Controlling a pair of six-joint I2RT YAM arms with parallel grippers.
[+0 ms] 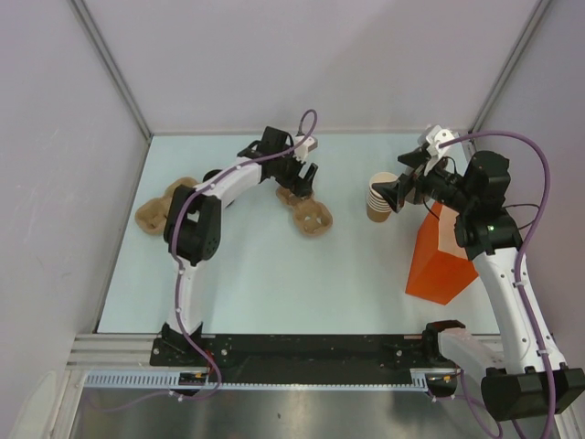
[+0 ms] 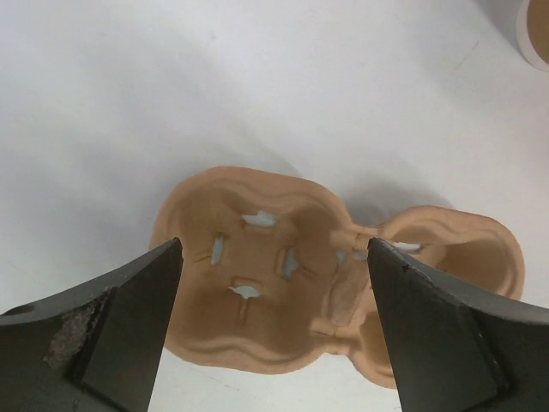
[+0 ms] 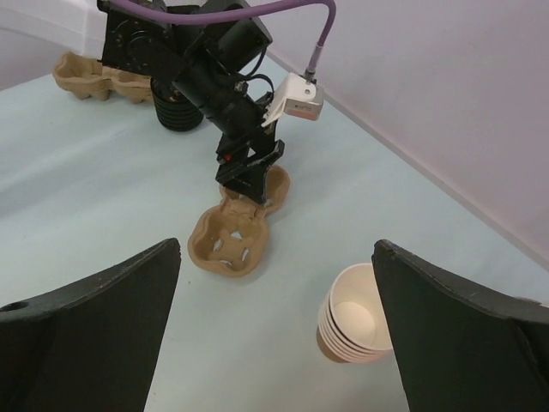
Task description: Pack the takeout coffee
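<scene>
Lab cell, plain partition walls (image 1: 302, 55)

No readable text anywhere. Tall orange cardboard box (image 1: 441, 267), stack of tan paper cups (image 3: 353, 330), brown moulded-pulp cup carrier (image 2: 257, 287): all plain (small white block (image 3: 296, 96) on left wrist too blurred to tell).

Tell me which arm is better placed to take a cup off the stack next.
Right. The right gripper, open, hovers beside the stack of cups; the left gripper, also open, is farther off over the cup carrier.
</scene>
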